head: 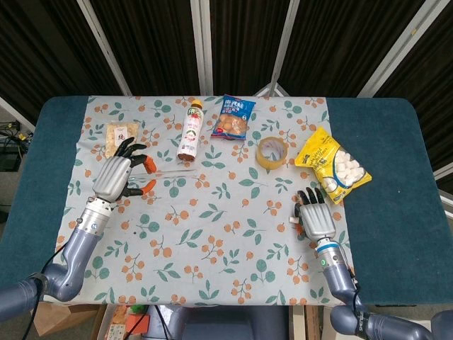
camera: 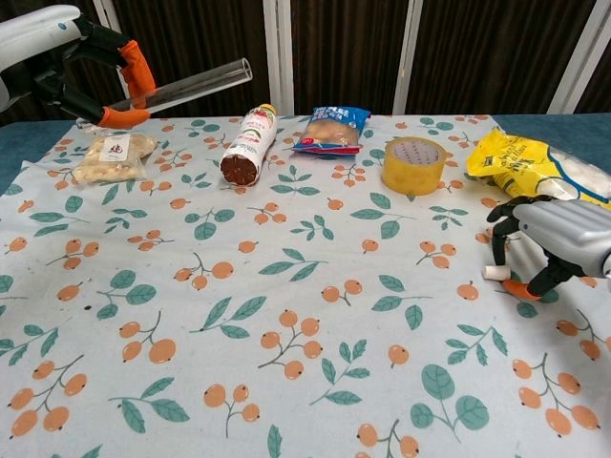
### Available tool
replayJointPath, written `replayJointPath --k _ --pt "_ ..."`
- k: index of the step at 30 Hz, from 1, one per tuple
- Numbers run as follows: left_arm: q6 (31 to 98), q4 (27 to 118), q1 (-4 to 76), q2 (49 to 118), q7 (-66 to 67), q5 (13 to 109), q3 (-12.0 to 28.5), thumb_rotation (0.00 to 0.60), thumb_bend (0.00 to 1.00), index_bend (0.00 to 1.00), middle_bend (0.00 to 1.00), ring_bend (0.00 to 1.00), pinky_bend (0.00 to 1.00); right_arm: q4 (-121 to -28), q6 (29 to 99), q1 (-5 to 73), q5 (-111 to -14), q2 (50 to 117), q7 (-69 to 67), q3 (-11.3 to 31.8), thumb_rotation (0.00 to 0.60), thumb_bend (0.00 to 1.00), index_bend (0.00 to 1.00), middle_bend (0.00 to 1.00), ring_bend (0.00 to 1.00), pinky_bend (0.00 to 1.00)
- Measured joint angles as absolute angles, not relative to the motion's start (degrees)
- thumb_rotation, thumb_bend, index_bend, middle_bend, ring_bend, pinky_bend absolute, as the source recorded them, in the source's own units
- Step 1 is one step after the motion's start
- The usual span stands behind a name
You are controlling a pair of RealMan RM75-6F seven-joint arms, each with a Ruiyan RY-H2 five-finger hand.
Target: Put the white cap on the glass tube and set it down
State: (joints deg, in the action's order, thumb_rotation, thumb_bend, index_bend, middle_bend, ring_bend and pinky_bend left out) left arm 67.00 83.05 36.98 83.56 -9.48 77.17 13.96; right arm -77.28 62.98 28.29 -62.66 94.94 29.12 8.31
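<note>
Overall: two hands work at opposite ends of a floral tablecloth [camera: 286, 286].
Glass tube [camera: 186, 87]: held in the air above the cloth's far left; its long axis runs left to right in the chest view, its open end toward the middle and tilted slightly up.
Left hand [camera: 67, 52]: pinches the tube's near-left end between orange-tipped fingers, other fingers spread.
White cap [camera: 494, 273]: small, at the right side of the cloth, well apart from the tube.
Right hand [camera: 554, 243]: arched over the cap, fingers curled down around it; a dark fingertip and an orange-tipped one sit either side, but whether they grip it I cannot tell.
Open room: the whole middle and near cloth between the hands.
Far edge: nut packet [camera: 110, 156], lying bottle [camera: 250, 143], blue snack bag [camera: 331, 129], tape roll [camera: 416, 164].
Right edge: yellow marshmallow bag [camera: 530, 164], just behind the right hand.
</note>
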Motion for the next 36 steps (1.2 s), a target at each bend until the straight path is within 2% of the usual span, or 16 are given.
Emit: replayJointPath --k 13,22,27,36 --pt "67.67 83.07 37.32 86.18 -9.79 76.69 14.58 0.600 0.84 0.70 0.69 0.19 0.00 -78.11 67.90 28.50 -68.58 93.20 25.55 9.86 0.600 0.41 0.68 0.21 0.02 0.01" --pt "67.50 81.52 38.91 91.62 -9.02 75.24 15.73 0.600 0.84 0.70 0.69 0.19 0.00 -80.02 71.31 29.81 -72.55 89.17 24.24 13.01 0.600 0.41 0.68 0.21 0.02 0.01" --pt "69.80 79.65 39.39 95.75 -11.03 75.73 16.65 0.600 0.84 0.70 0.69 0.19 0.00 -80.96 72.48 30.92 -73.76 87.49 23.02 15.29 0.600 0.41 0.68 0.21 0.02 0.01" --pt "71.47 73.98 39.93 101.16 -13.30 76.79 16.53 0.600 0.84 0.70 0.69 0.19 0.00 -78.62 75.69 32.53 -79.90 86.61 21.81 15.75 0.600 0.41 0.68 0.21 0.02 0.01"
